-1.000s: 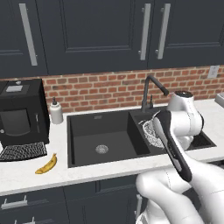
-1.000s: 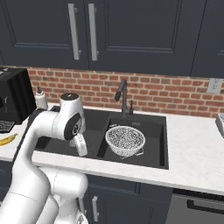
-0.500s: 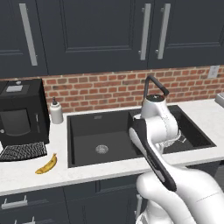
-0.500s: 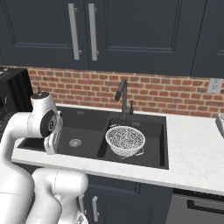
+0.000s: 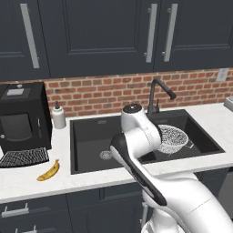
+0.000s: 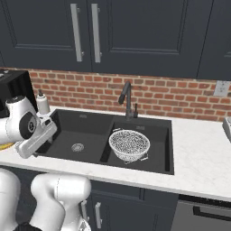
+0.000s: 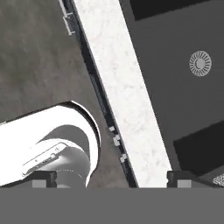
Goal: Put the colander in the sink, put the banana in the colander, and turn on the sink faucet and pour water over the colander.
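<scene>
The white arm rises from the base and bends at a dark joint, with the forearm reaching to the left side of the scene. In the right base view the upper link ends in a round white joint at the far left, and a short link slopes down from it to the right. The gripper (image 7: 109, 178) looks down from above; its two dark fingertips (image 7: 43, 178) stand wide apart, with nothing between them.
</scene>
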